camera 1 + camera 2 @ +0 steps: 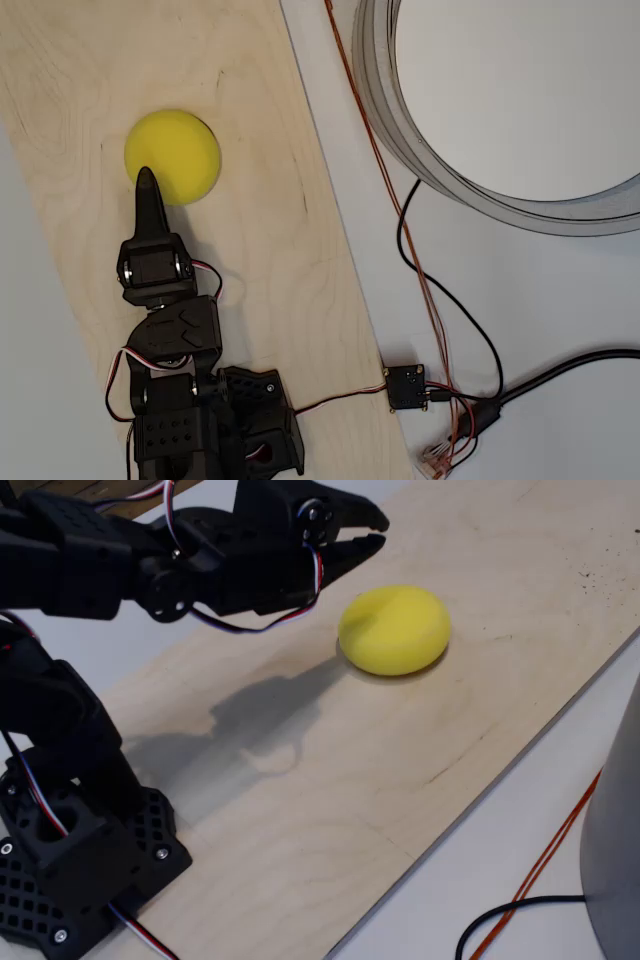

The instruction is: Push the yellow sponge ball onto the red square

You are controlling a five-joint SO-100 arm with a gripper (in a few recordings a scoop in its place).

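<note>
Overhead view: the yellow sponge ball [172, 156] lies on the pale wooden board [260, 250], toward the board's 11 o'clock area. The black arm [170, 330] reaches up from 6 o'clock, and the pincer [146, 185] tip overlaps the ball's 7 o'clock edge. In the fixed view the ball [394, 629] sits on the board [400, 770], with the pincer [375, 532] above its 11 o'clock side, raised off the board; whether it touches the ball cannot be told. The 2 fingers stand slightly apart, gripping nothing. The desk [560, 300] at 3 o'clock carries black and orange cables [440, 320] and a large grey ring [400, 110].
</note>
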